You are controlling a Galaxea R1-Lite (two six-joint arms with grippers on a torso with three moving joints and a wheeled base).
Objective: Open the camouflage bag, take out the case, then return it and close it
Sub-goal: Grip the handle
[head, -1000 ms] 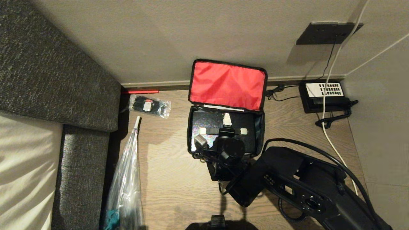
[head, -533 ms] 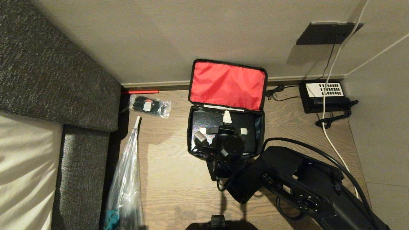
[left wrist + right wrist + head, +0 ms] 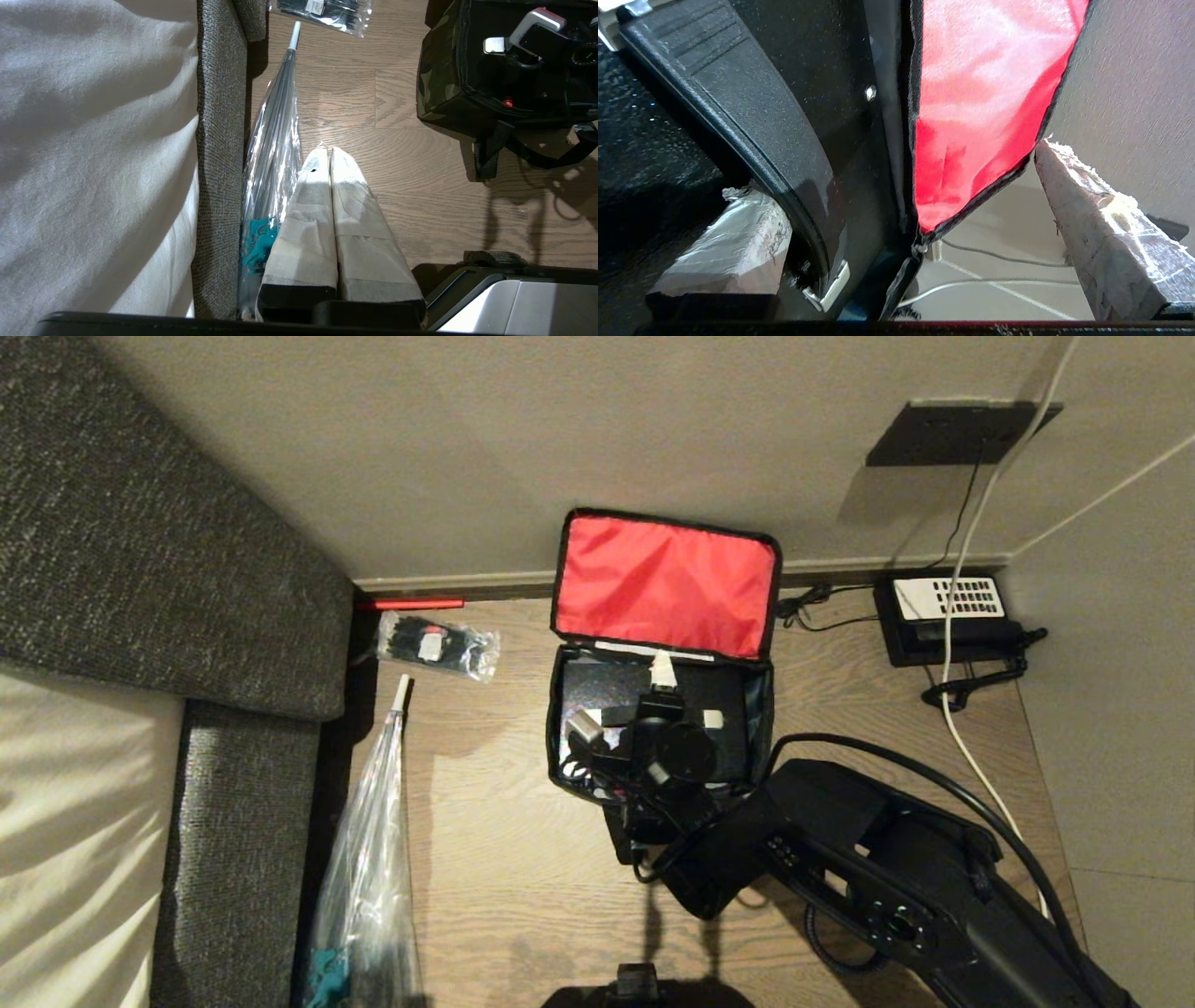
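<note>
Nearest us, our left gripper [image 3: 329, 154] hangs parked over the floor [image 3: 420, 196] by the sofa [image 3: 219, 140], its fingers pressed together. Farther out, our right gripper [image 3: 658, 695] reaches into the open bag [image 3: 758, 709], fingers spread, one tucked beneath the handle [image 3: 752, 126] of the case [image 3: 597, 686] lying inside. Beyond, the red lid [image 3: 665, 581] leans on the wall [image 3: 560, 429].

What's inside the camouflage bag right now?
The sparkly black case lies in the open camouflage bag, handle up. The open right gripper straddles that handle and covers the case's middle. Anything beneath the case is hidden.
</note>
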